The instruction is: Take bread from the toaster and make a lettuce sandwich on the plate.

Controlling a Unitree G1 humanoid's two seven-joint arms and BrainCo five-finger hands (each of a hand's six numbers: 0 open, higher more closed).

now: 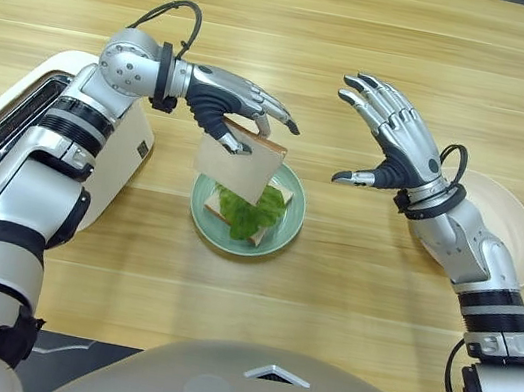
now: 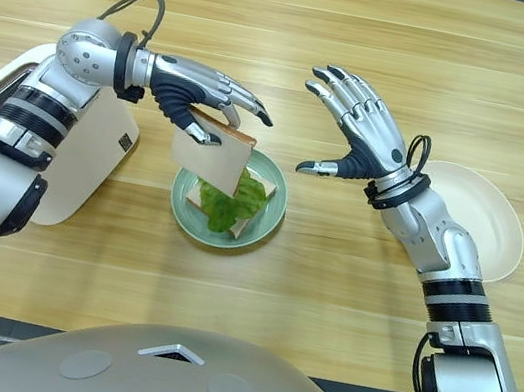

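**Desk** [image 1: 374,23]: pale wood planks with a lengthwise grain and a matt finish. Carries everything below.

**Toaster** [image 1: 128,147]: white casing with rounded corners and smooth sides. Sits at far left. Dark slots on top, mostly covered by the left arm; contents of slots impossible to make out.

**Plate** [image 1: 290,223]: round, pale green, glazed, with a shallow raised rim. Lies at centre, just right of the toaster.

**Bottom bread** [image 1: 280,196]: flat on the plate, light crumb with a brown crust. Largely buried under the greens, with only corners peeking out.

**Lettuce** [image 1: 244,211]: crinkled dark green leaf, spread over the bottom bread. Upper part masked by the slice above.

**Slice** [image 1: 237,166]: squarish, smooth beige face, with a thin brown crust along the top edge. Hangs tilted over the plate, lower corner down over the lettuce; contact with the leaf not discernible.

**Left hand** [image 1: 214,96]: silver metal shell with black padding inside. Fingers [image 1: 267,108] pinched on the slice's top edge, thumb on the near face.

**Right hand** [image 1: 399,139]: same build. Hovers right of the plate, palm toward the slice, fingers spread and released, holding nothing.

**Bowl** [image 1: 511,225]: white, round, shallow and smooth. Sits at far right, near side covered by the right forearm.
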